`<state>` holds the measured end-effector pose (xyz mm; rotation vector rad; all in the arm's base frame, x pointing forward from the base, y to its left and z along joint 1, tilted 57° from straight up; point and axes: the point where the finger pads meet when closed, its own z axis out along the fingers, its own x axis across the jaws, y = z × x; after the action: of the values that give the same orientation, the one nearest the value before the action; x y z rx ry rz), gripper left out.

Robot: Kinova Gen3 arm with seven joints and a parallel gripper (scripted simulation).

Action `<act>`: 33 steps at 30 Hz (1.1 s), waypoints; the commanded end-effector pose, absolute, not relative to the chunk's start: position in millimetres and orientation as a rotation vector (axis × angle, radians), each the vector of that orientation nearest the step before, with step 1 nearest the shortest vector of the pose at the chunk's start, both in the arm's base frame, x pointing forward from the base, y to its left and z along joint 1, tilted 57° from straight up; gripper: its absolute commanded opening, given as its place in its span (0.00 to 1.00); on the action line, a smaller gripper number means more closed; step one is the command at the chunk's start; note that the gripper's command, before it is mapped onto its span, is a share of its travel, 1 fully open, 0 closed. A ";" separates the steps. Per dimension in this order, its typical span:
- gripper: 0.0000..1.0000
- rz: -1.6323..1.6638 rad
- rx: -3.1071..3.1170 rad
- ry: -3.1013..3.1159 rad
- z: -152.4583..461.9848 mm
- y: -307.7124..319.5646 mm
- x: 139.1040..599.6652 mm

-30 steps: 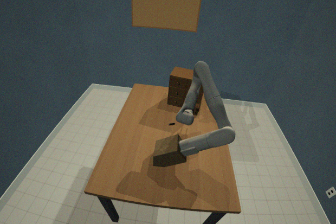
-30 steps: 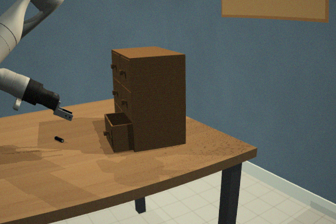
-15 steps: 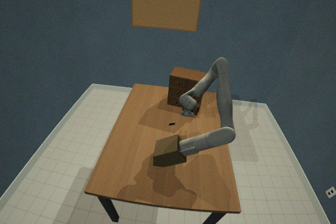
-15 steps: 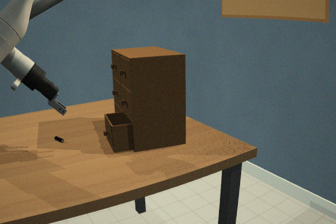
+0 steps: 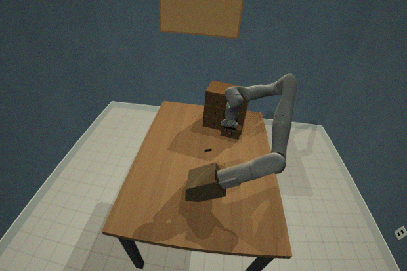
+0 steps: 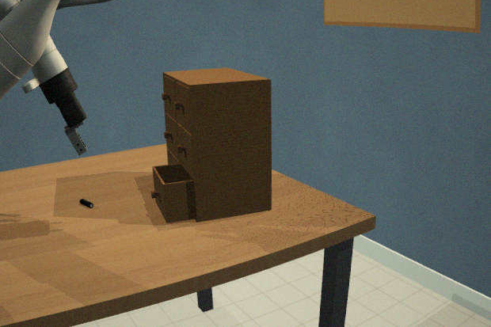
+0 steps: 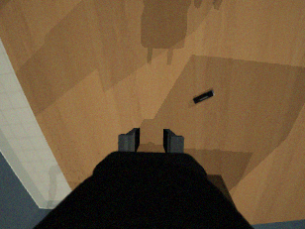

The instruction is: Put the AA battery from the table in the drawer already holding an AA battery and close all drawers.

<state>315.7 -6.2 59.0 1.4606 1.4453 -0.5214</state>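
Observation:
The AA battery [image 5: 208,149] [image 6: 86,203] [image 7: 203,96] is dark and lies on its side on the table, in front of the chest. The small chest [image 5: 220,86] [image 6: 234,136] stands upright at the back of the table. Its bottom right drawer [image 5: 232,136] [image 6: 176,202] is pulled partly out and sits level; its inside is dark and no contents can be made out. The other drawers that show look pushed in. My gripper [image 5: 229,133] [image 6: 81,153] [image 7: 151,137] is partly open with nothing between the fingers. It points down, above the table and in front of the chest, higher than the open drawer's rim.
A brown block [image 5: 204,184] stands at the arm's base, nearer the front of the table. The arm reaches over the table's right side toward the chest. The table's right edge [image 5: 276,175] runs close past the chest.

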 end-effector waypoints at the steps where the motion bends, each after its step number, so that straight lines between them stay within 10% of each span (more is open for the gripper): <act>1: 0.67 -0.549 1.556 1.405 65.1 -0.5 320.3; 33: 0.67 -0.824 1.824 1.361 77.3 26.8 303.5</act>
<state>303.3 26.1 77.1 1.8236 1.3601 -0.8260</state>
